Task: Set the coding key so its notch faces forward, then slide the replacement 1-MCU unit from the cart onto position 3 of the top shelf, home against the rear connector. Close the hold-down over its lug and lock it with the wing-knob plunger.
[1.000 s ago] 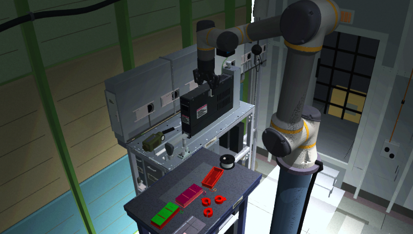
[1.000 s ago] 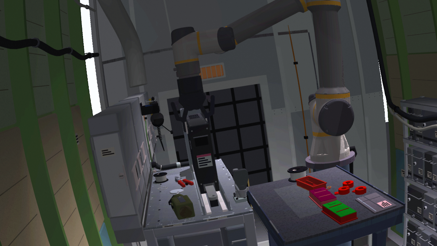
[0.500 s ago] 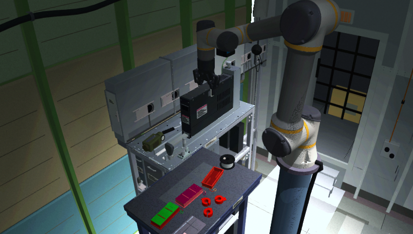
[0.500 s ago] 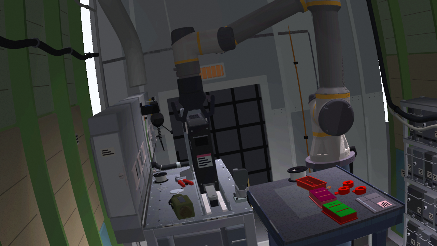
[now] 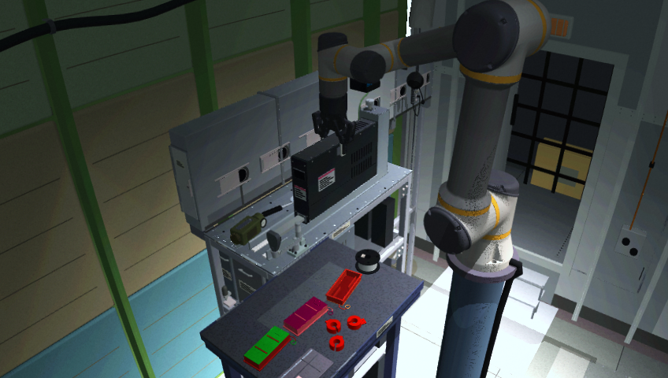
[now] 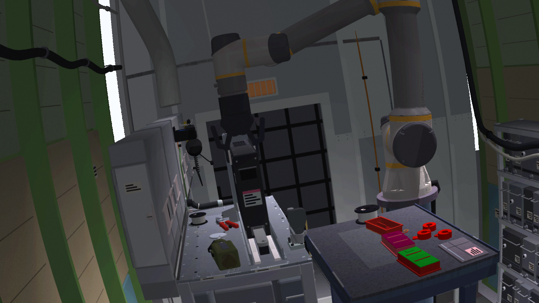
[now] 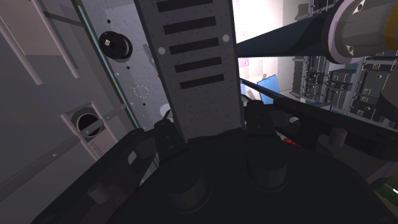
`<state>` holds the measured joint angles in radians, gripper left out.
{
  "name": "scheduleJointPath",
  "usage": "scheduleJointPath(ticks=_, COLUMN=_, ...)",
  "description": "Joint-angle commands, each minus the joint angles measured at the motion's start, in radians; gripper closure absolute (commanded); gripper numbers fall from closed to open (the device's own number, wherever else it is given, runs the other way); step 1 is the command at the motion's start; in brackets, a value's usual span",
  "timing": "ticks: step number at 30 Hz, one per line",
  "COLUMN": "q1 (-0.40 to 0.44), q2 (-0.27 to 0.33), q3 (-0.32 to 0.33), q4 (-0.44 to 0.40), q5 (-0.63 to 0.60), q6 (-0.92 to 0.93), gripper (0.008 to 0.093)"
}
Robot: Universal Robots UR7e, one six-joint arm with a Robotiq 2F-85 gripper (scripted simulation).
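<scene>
The rear connector and the back of the shelf slot are hidden behind the black 1-MCU unit. The unit is a long black box with a vented top and a pink label on its front face. It sits lengthwise on the top shelf between two pale guide rails. In front of it on the shelf stand the hold-down and a grey wing-knob plunger. My gripper is over the top of the unit, near its front half, and grips the unit by its sides.
Grey equipment boxes stand behind and left of the shelf. An olive flashlight, red pliers and a wire spool lie on the shelf. The dark cart in front carries red, magenta and green trays and red rings.
</scene>
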<state>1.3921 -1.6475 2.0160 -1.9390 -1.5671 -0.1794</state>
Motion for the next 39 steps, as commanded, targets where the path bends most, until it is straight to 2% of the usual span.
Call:
scheduleJointPath(ticks=1, q1=0.0, q2=0.0, q3=0.0, q4=0.0, q5=0.0, q6=0.0, gripper=0.0809)
scheduleJointPath(ticks=32, q1=0.0, q2=0.0, q3=0.0, q4=0.0, q5=0.0, q6=0.0, gripper=0.0189)
scheduleJointPath(ticks=39, q1=0.0, q2=0.0, q3=0.0, q4=0.0, q5=0.0, q6=0.0, gripper=0.0184)
